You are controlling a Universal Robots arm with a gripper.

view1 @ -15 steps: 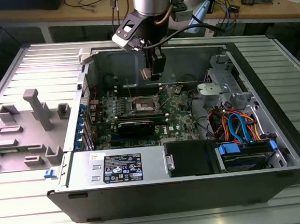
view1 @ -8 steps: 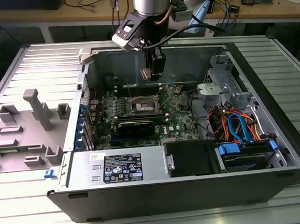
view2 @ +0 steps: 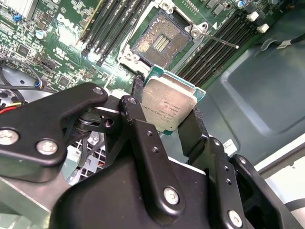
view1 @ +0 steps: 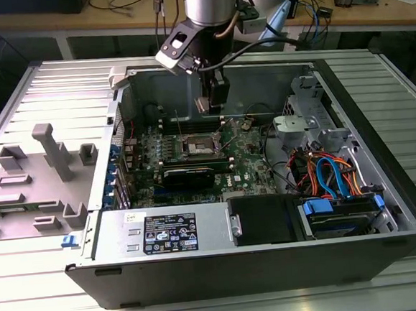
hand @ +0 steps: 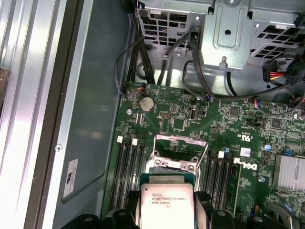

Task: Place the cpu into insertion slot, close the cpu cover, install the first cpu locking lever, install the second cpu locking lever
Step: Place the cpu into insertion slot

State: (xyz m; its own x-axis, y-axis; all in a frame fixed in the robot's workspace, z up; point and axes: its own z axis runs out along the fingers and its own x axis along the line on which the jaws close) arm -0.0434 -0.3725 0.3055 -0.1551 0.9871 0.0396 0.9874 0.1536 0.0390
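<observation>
One chip hangs over an open socket, and most of the risk lies in the gap between them. The gripper [view2: 167, 117] is clenched on the cpu [view2: 169, 98], its black fingers [view2: 193, 131] pinching two opposite edges. It holds the chip above the motherboard [view1: 255, 162], apart from the board and just to the far side of the insertion slot [view2: 159, 40].

The slot's dark, contact-studded centre lies bare. The cpu cover [hand: 181, 139] appears tipped up off it, and a thin locking lever [view2: 219, 40] is swung out to one side.

In the second wrist view the chip looks slightly skewed to the socket's square. Lowered that way, a corner could land on the silver rim or drag across the fine contacts and bend them.

The raised cover stands close to the chip's path, and a brushed edge could twist the chip in so narrow a pinch. A shallow hold on the edges also invites slipping, and I cannot tell how deep it is.
</observation>
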